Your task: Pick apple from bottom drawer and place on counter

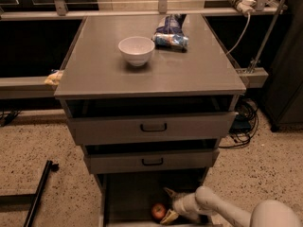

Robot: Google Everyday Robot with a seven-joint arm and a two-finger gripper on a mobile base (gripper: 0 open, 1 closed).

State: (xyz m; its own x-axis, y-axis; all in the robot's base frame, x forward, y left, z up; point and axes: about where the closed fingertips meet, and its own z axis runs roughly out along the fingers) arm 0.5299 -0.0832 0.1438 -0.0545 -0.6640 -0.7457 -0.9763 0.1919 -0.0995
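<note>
The apple [158, 211], small and red with yellowish patches, lies in the open bottom drawer [125, 200] at the lower edge of the camera view. My gripper [169, 205] reaches into that drawer from the right on a white arm. One finger points up above the apple and the other lies beside it on the right, so the fingers are spread around the apple's right side. The grey counter [189, 65] forms the cabinet top above.
A white bowl [136, 50] and a blue snack bag [169, 33] sit on the counter. The two upper drawers [151, 126] with black handles stand slightly open above the bottom drawer. A black bar [39, 188] lies on the speckled floor at the left. Cables hang at the right.
</note>
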